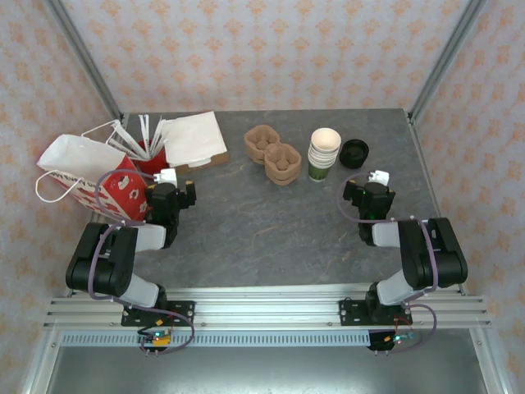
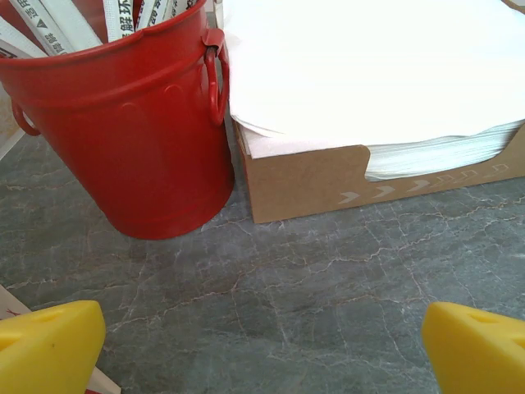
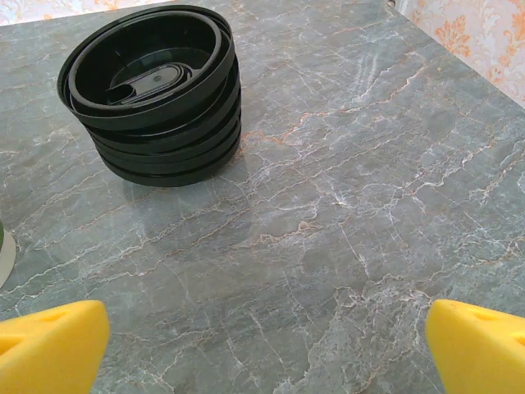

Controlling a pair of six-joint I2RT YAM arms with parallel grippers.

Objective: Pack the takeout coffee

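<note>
Left fingers point(image 2: 49, 345) and right fingers point(image 3: 480, 349) stand wide, empty — nested lids point(image 3: 152, 90) may lift together when one is grabbed.

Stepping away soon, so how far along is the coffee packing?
Done: nothing; cups sit stacked, lids stacked beside them, paper bag off to the left. In hand: nothing; left gripper and right gripper are open, empty. Left: lidding a cup and bagging it.
</note>
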